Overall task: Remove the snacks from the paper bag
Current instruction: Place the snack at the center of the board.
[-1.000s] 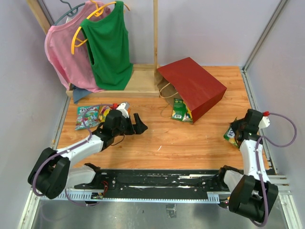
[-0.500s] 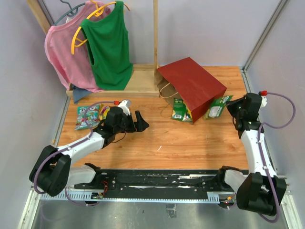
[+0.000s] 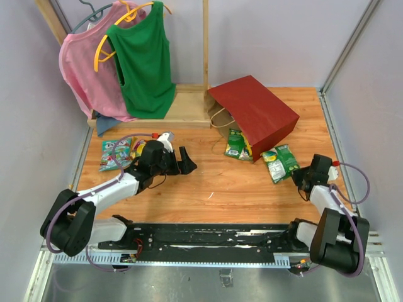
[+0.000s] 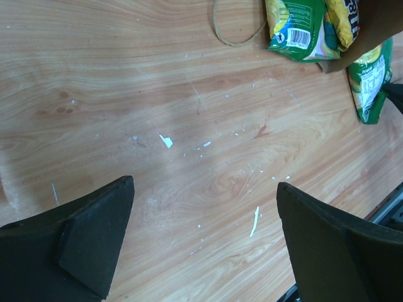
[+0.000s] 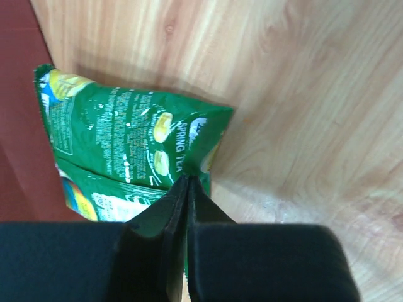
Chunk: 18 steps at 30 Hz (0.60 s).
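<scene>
From above, the right gripper (image 3: pixel 297 177), clenched on a green packet (image 3: pixel 281 162), has lowered it onto the table beside the paper bag (image 3: pixel 255 112). The left gripper (image 3: pixel 186 162) stays spread.

Left wrist: other snacks (image 4: pixel 296 28) lie ahead-right.

Right wrist: the packet's edge is pinched at the fingertips (image 5: pixel 182 189).

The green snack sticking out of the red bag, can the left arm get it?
Probably yes. The left gripper is open, and nothing stands between it and the green snack by the paper bag.
</scene>
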Motion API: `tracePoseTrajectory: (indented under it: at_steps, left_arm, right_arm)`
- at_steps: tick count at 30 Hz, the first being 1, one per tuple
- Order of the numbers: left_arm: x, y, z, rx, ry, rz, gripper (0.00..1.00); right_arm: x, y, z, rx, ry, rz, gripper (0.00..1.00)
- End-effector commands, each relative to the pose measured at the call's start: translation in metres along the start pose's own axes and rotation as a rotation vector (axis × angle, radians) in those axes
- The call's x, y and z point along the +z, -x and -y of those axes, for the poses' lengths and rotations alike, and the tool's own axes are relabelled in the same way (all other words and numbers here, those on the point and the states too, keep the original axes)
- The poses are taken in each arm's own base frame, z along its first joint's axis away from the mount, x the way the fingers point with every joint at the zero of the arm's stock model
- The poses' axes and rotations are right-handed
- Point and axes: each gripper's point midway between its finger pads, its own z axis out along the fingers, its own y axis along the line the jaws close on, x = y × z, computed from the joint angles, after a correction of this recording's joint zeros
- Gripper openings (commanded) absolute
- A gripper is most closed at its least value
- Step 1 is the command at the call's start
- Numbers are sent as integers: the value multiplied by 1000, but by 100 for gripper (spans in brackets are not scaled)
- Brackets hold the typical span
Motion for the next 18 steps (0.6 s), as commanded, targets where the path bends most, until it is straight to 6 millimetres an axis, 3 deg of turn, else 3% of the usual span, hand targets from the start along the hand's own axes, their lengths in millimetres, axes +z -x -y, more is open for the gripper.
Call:
tracePoseTrajectory:
  at_steps: [1,3,7,11,18]
  left_arm:
    - [-2,13,3,25,3,25,99]
    - [-1,13,2,23,6,27,99]
    - [1,10,0,19,6,17,99]
    - [1,9,0,22,4,13,99]
    - [-4,10,-3,33,26,29,99]
  right_arm:
    - [-6,9,-9,14,31,29,5]
    - [-12,22,-6,18,9,92,10]
    - [-25,45,-12,30,-1,197,9]
    - [-28,53,-21,46,5,213,1]
    - [-33,74,-17,123,-13,289,4]
